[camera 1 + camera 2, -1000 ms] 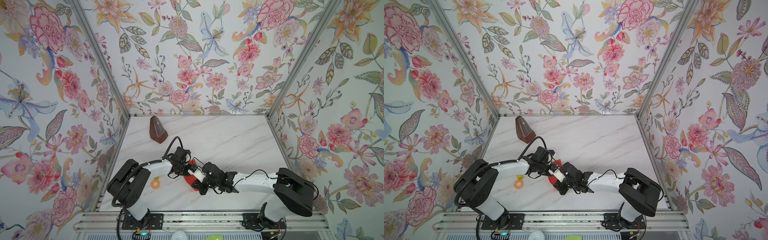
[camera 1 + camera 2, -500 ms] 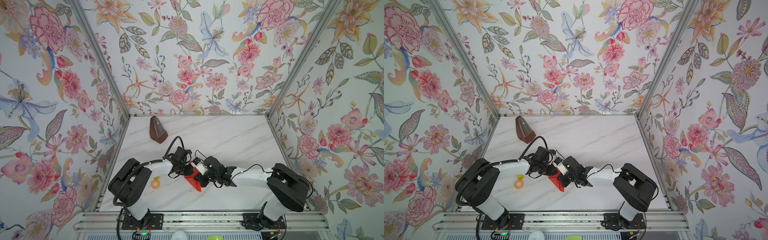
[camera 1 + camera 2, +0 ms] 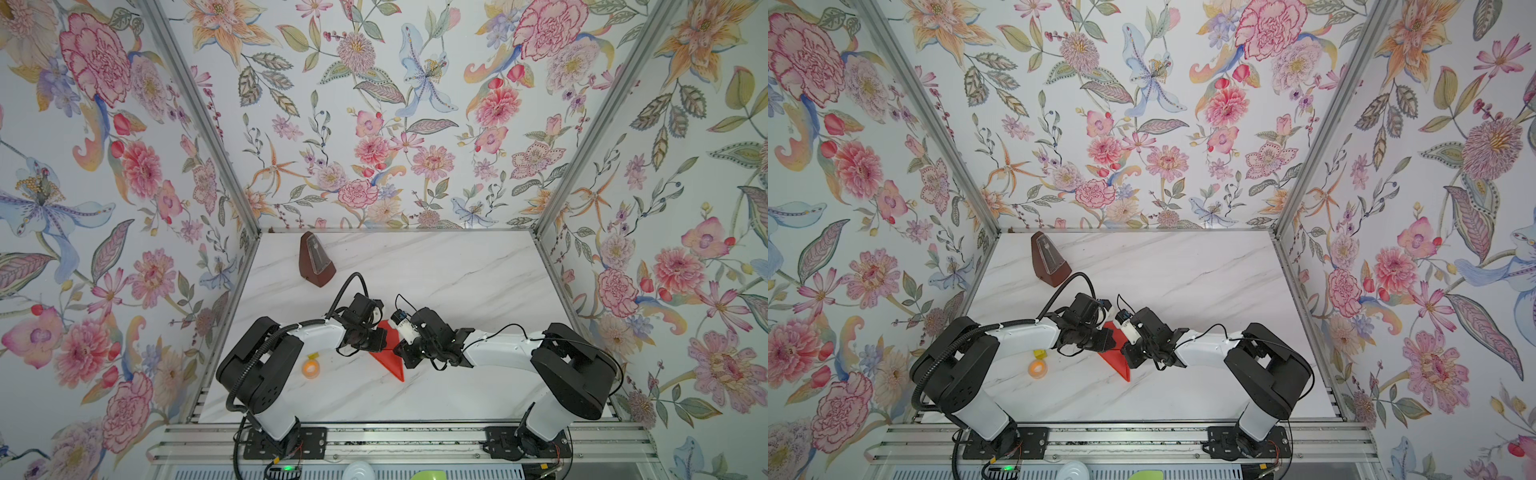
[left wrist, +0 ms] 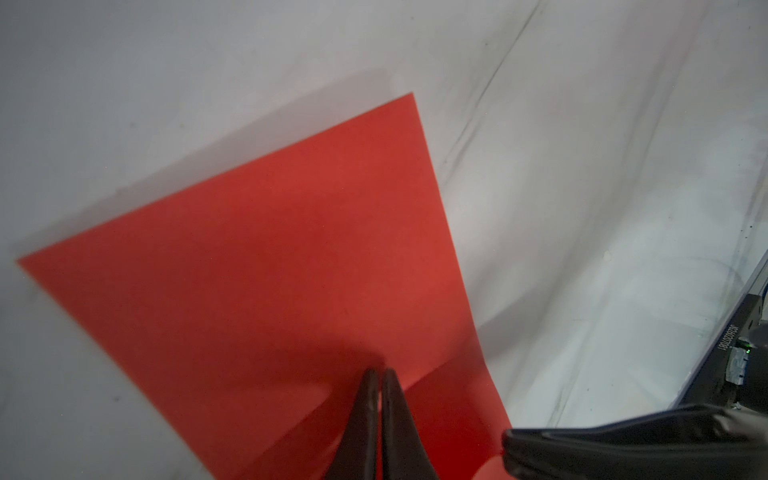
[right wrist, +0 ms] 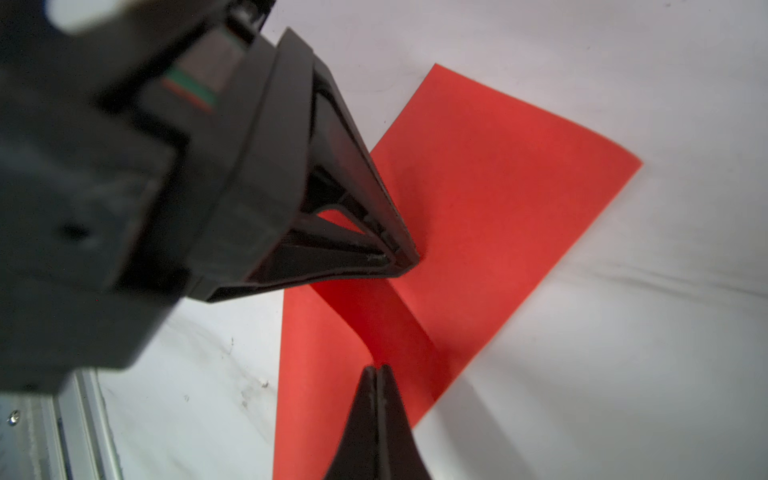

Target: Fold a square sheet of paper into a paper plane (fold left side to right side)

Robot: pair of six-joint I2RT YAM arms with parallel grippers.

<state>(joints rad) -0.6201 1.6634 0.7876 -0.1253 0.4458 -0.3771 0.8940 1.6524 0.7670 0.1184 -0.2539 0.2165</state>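
The red sheet of paper (image 3: 392, 363) lies on the marble table (image 3: 457, 270) a little in front of centre. It is creased to a narrow pointed shape whose sharp tip aims at the front rail (image 3: 395, 434), with a strip of open marble between tip and rail. In both top views its upper part sits between the two wrists. The left gripper (image 3: 380, 338) reaches in from the left with its jaws pressed together. In the left wrist view its fingertips (image 4: 368, 390) rest on the paper just where a raised flap begins, and whether a layer is caught between them cannot be told. Beyond them the sheet's two long straight edges run to a clean corner, the far edge casting a thin shadow on the marble. The right gripper (image 3: 400, 348) meets it from the right, just beside it and closed tight as well. In the right wrist view its fingertips (image 5: 368, 388) touch the curled edge of a fold that runs up to the left gripper's closed tips. A dark brown metronome (image 3: 316, 262) stands well apart at the back left. An orange ring (image 3: 1037, 368) and a small yellow block (image 3: 1039, 354) lie near the left forearm, left of the paper. Behind and to the right of the grippers the marble stretches open to the floral walls (image 3: 374, 124).
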